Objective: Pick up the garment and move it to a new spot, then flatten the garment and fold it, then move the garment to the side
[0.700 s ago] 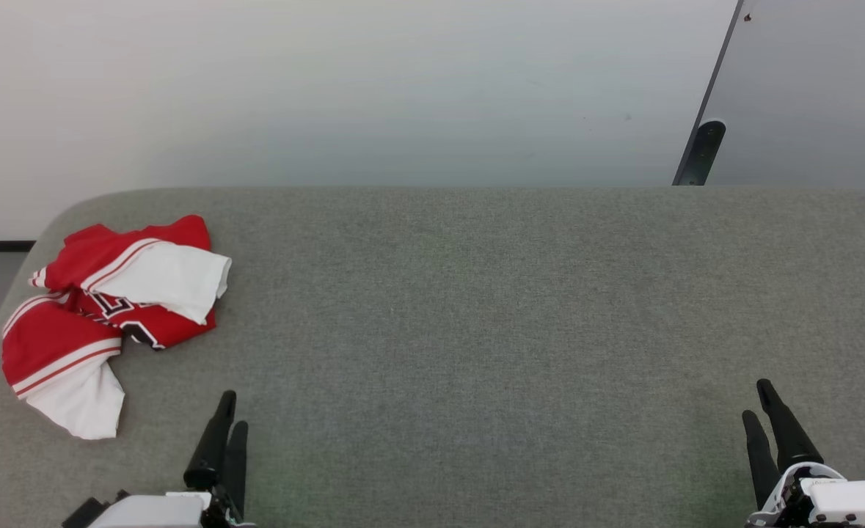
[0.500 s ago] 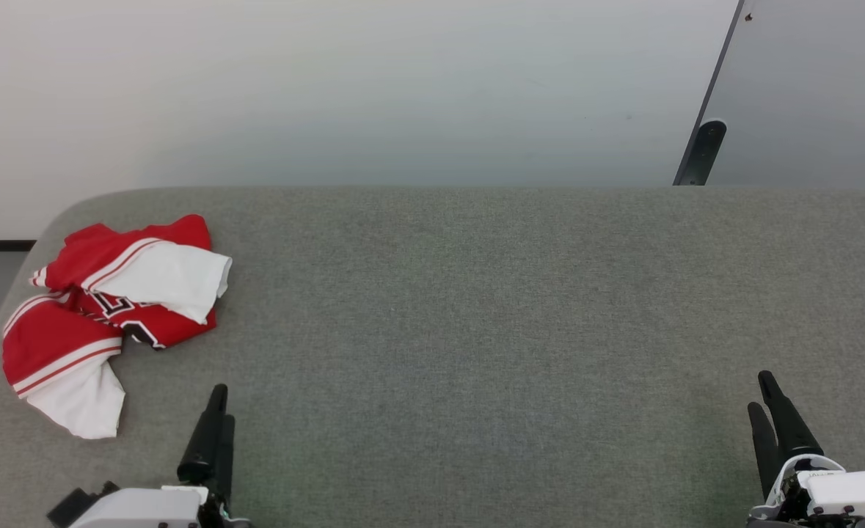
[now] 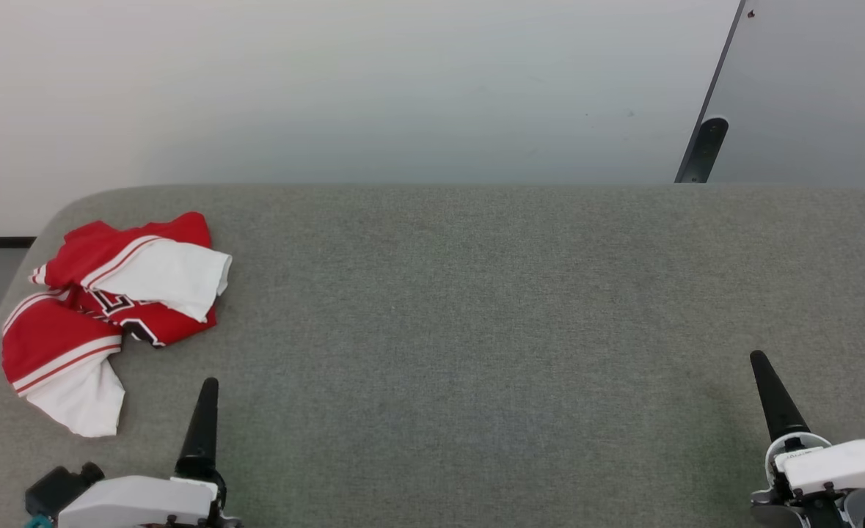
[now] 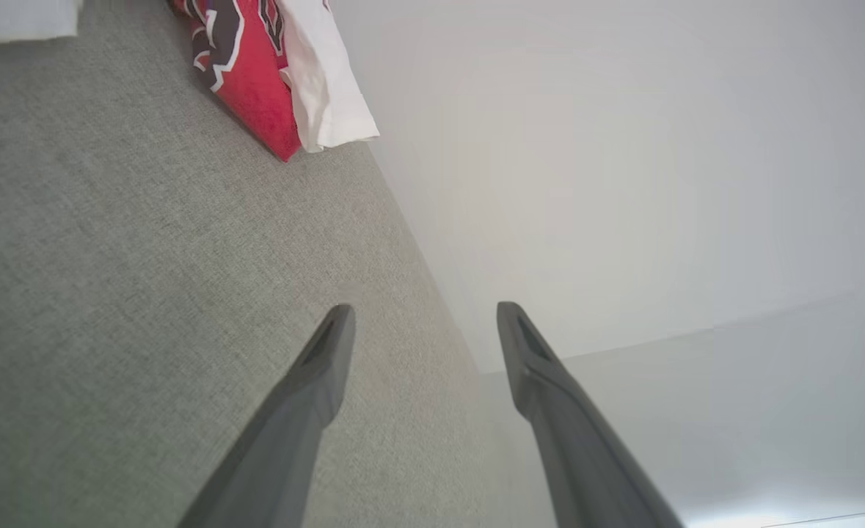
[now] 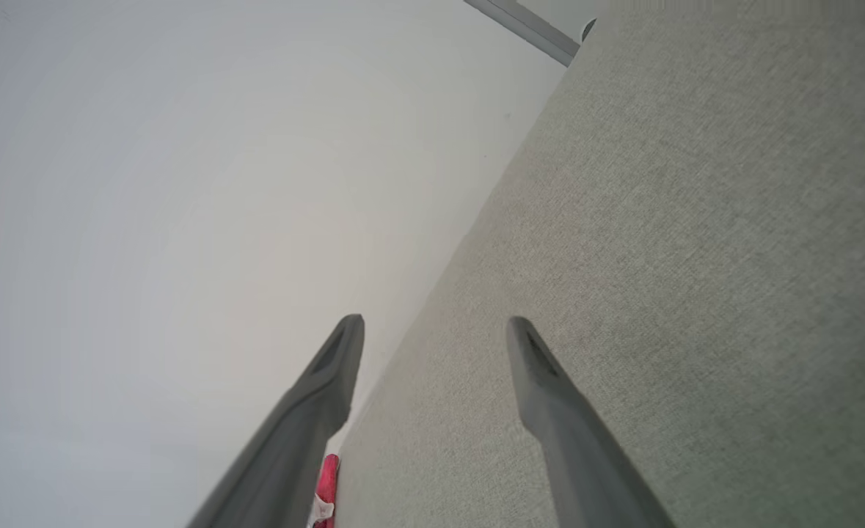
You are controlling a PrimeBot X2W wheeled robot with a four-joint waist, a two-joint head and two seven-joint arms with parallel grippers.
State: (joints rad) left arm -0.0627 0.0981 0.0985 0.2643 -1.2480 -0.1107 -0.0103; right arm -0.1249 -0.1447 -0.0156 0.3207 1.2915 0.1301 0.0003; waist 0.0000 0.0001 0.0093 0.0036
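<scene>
Hovering at 7 o'clock in the head view, the left gripper (image 4: 422, 312) holds its jaws wide apart and empty. The right gripper (image 5: 436, 323), at 5 o'clock, is equally spread and bare. The garment (image 3: 58, 345) lies crumpled at 9 o'clock on the grey padded table (image 3: 476, 308), near the left gripper and well apart from the right. It looks light, soft and floppy, so a raised red fold or the near white sleeve end seems the best pinch.
</scene>
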